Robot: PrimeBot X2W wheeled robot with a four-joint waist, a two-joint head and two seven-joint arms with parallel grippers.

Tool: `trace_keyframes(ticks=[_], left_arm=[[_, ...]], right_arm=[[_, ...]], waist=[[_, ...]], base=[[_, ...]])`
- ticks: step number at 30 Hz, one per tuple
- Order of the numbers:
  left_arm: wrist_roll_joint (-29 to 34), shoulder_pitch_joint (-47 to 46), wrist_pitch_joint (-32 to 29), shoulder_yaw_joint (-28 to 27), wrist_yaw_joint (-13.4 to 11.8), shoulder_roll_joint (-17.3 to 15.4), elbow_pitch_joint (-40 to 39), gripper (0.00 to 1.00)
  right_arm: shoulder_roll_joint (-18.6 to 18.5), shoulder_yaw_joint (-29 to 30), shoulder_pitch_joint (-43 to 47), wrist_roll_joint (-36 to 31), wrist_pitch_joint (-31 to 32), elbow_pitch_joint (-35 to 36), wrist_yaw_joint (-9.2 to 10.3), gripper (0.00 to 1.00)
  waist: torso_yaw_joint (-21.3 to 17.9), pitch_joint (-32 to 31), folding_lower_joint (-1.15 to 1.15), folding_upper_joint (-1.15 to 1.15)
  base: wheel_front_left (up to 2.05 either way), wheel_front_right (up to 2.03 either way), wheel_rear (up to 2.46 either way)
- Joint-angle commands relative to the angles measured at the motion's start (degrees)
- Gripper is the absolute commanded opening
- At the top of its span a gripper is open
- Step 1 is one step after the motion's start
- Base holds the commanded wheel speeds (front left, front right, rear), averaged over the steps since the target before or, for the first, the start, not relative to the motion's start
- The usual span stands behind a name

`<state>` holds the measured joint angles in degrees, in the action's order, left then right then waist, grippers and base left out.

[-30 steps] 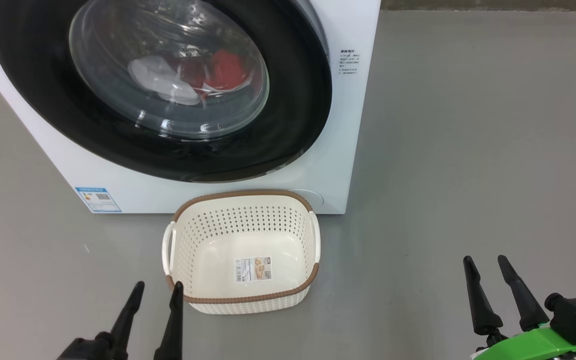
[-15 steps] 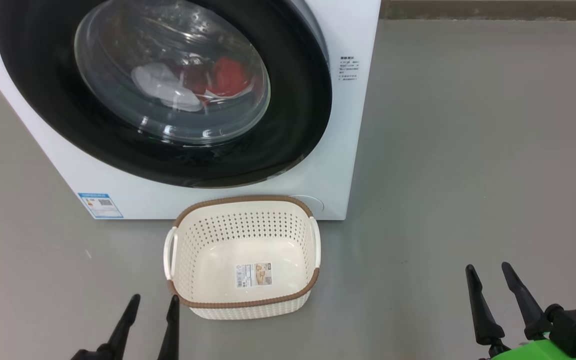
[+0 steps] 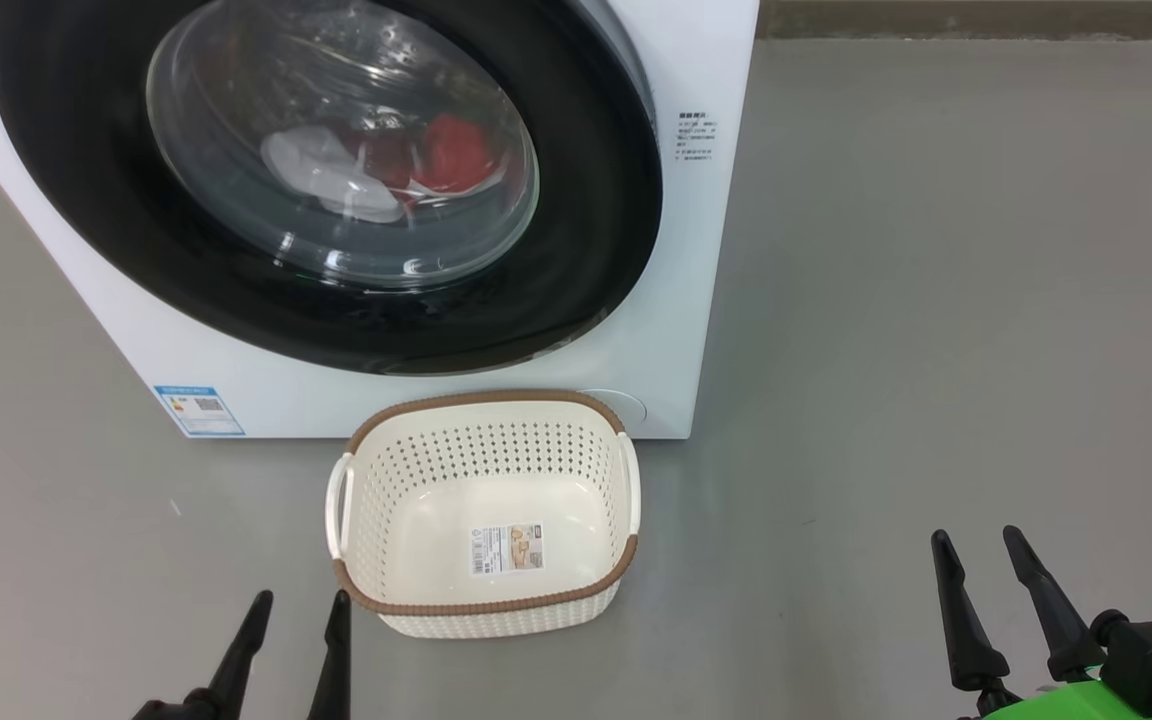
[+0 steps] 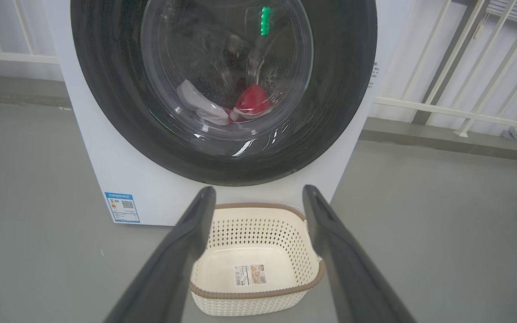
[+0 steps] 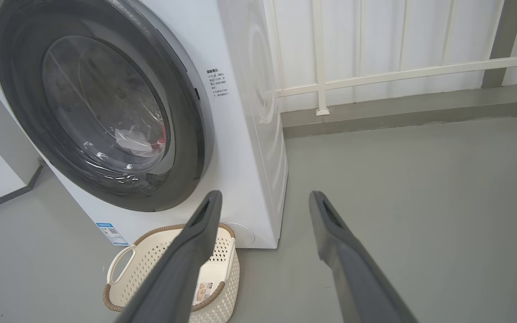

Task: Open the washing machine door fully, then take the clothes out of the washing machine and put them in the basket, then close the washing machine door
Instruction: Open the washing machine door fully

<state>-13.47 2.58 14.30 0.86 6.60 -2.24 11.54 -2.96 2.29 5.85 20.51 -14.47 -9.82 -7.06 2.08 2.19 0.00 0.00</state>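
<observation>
Both my hands are released and grasp nothing. My left hand [image 3: 301, 600] is held level in the air, back from the basket [image 3: 484, 398]. My right hand [image 3: 976, 540] is well off to the right, over the floor [image 3: 936, 300]. The basket sits just in front of the washing machine [image 3: 696, 300]. Its door [image 3: 586, 250] is shut, with the red and white clothes [image 3: 451, 150] behind the glass.

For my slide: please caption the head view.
Door shut, clothes inside, basket empty; left hand and right hand open.

A bare grey floor [image 3: 936, 300] runs back to a white railing [image 5: 402, 75] above a grey kerb [image 5: 420, 112].
</observation>
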Motion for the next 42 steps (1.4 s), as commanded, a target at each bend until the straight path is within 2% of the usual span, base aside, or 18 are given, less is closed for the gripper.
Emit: trace_keyframes(ticks=[1, 4, 5, 7, 14, 25, 29, 33, 34, 36, 42], left_arm=[[-0.21, -1.07, 0.7, -1.9, 0.33, -0.64, -1.34, 1.0], [-0.29, -1.19, 0.7, -1.83, 0.36, -0.64, -1.41, 1.0], [-0.32, -1.29, 0.7, -1.79, 0.37, -0.64, -1.46, 1.0], [-0.39, -1.57, 0.7, -1.69, 0.4, -0.64, -1.57, 1.0], [-0.96, -2.92, 0.7, -0.68, 0.47, -0.64, -2.15, 1.0], [-1.69, -7.2, 0.7, 2.0, 0.69, -0.64, -2.47, 1.0], [-2.53, -8.83, 0.7, 3.38, 0.76, -0.64, -2.18, 1.0], [-3.31, -10.04, 0.7, 4.81, 0.8, -0.64, -1.9, 1.0], [-3.67, -10.52, 0.7, 5.38, 0.81, -0.64, -1.81, 1.0], [-3.96, -10.96, 0.7, 5.71, 0.82, -0.64, -1.7, 1.0], [-4.78, -12.35, 0.7, 6.73, 0.85, -0.64, -1.46, 1.0]], right_arm=[[-0.57, -1.32, -1.01, 0.29, -0.52, 1.69, -0.43, 1.0], [-0.49, -1.48, -1.27, 0.76, -0.52, 1.97, -0.43, 0.98], [-0.44, -1.57, -1.55, 1.27, -0.52, 2.18, -0.43, 0.49], [-0.34, -1.67, -2.41, 2.62, -0.52, 2.66, -0.43, 0.01], [-0.03, -2.32, -9.23, 11.95, -0.52, 3.4, -0.43, 0.0], [-0.13, -2.75, -30.82, 25.09, -0.52, 1.51, -0.43, 0.0], [-2.71, -4.62, -37.96, 29.6, -0.52, -1.21, -0.43, 0.0], [-5.97, -7.2, -44.0, 37.15, 1.19, -4.48, -0.43, 0.0], [-7.48, -8.06, -46.73, 41.06, 3.32, -6.16, -0.43, 0.0], [-8.9, -9.13, -49.47, 44.84, 6.14, -7.52, -0.43, 0.0], [-12.33, -11.88, -56.43, 53.36, 15.22, -11.87, -0.43, 0.0]], waist=[[0.05, 0.17, 0.0, 0.0], [0.12, 0.39, 0.0, 0.0], [0.16, 0.55, 0.0, 0.0], [0.26, 0.93, 0.0, 0.0], [0.88, 2.98, 0.0, 0.0], [4.34, 8.66, 0.0, 0.0], [6.64, 10.6, 0.0, 0.0], [8.89, 12.3, 0.0, 0.0], [9.92, 13.06, 0.0, 0.0], [10.81, 13.81, 0.0, 0.0], [13.06, 16.0, 0.0, 0.0]], base=[[0.0, 0.0, 0.0], [0.0, 0.0, 0.0], [0.0, 0.0, 0.0], [0.0, 0.0, 0.0], [0.0, 0.0, 0.0], [0.0, 0.0, 0.0], [0.0, 0.0, 0.0], [0.0, 0.0, 0.0], [0.0, 0.0, 0.0], [0.0, 0.0, 0.0], [0.0, 0.0, 0.0]])
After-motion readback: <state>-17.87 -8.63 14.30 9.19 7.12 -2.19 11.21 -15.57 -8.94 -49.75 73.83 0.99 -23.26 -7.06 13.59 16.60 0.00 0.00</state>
